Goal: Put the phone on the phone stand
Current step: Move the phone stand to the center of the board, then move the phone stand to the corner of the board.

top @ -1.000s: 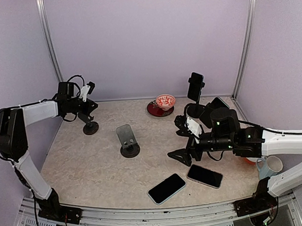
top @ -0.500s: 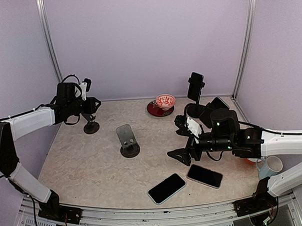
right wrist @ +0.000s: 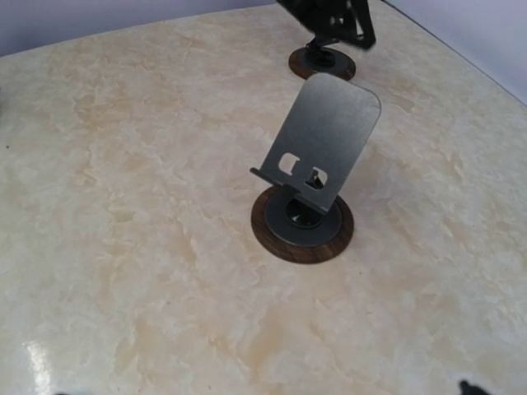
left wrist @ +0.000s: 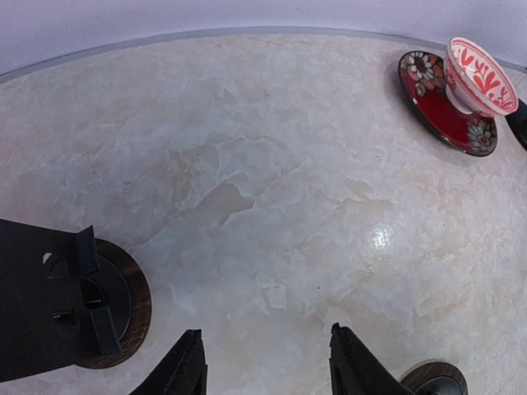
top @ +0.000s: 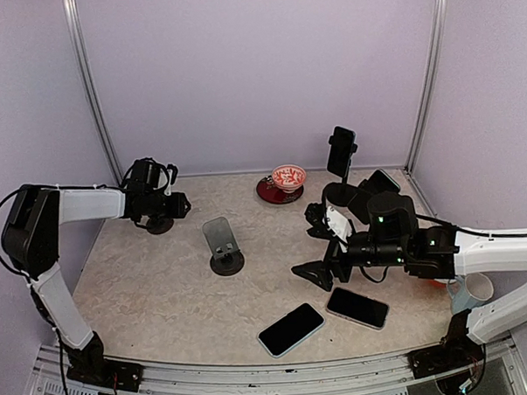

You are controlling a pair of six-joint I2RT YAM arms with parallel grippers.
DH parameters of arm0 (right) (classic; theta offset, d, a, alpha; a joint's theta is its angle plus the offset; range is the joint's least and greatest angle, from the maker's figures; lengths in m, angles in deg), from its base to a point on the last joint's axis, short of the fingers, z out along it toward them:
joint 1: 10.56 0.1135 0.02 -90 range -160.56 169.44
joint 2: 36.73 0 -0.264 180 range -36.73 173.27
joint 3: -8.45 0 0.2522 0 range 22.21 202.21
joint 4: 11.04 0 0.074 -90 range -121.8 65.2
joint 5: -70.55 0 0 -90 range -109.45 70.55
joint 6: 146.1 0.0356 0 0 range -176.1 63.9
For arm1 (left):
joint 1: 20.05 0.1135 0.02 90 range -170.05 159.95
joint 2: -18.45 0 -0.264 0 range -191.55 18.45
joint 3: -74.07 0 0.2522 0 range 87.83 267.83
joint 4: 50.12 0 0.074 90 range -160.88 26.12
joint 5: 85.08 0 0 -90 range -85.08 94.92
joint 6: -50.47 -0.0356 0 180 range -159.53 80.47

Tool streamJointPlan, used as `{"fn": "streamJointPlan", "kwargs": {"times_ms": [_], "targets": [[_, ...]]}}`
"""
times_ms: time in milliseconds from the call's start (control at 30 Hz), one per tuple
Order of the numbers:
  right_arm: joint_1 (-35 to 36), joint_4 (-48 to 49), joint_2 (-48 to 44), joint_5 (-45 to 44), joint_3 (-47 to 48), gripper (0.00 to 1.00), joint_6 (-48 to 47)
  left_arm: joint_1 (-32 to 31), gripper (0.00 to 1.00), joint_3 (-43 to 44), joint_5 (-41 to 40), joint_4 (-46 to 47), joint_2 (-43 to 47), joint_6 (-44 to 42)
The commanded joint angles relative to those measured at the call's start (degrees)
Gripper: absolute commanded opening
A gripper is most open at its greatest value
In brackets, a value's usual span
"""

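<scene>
The left fingers (left wrist: 186, 369) stand apart with only bare worktop (left wrist: 272, 189) between them, a smooth surface marbled in beige. They hold nothing and hang at the far left, beside a small black stand (top: 159, 225).

The grey phone stand (top: 221, 239) sits at the centre. It is a matt metal plate tilted back, with a lip and two cut-outs, on a round wood-grain base.

Two phones lie flat to its near right:
- The blue-edged phone (top: 291, 328) runs near-left to far-right.
- The dark phone (top: 358, 308) runs far-left to near-right.

Both are thin glossy slabs with rounded corners.

The right fingers (top: 314, 273) are spread wide and empty, just beyond the phones and facing the stand. I judge the right arm the nearer one. It must draw back toward its base and set its fingers across a phone's short axis.
</scene>
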Motion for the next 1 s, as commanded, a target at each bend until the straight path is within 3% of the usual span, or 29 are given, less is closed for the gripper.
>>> {"fn": "streamJointPlan", "kwargs": {"times_ms": [0,633,967], "targets": [[-0.4,2.3,0.6,-0.7,-0.9,1.0,-0.5,0.3,0.5,4.3,-1.6,-3.1,-4.5,0.2],[-0.4,2.8,1.1,-0.2,-0.9,1.0,-0.5,3.0,0.49,-0.5,-10.9,-4.4,-3.9,1.1],[-0.4,3.0,1.1,0.1,-1.1,1.0,-0.4,8.3,0.49,-3.4,-13.0,-4.7,-0.6,0.3]]}}
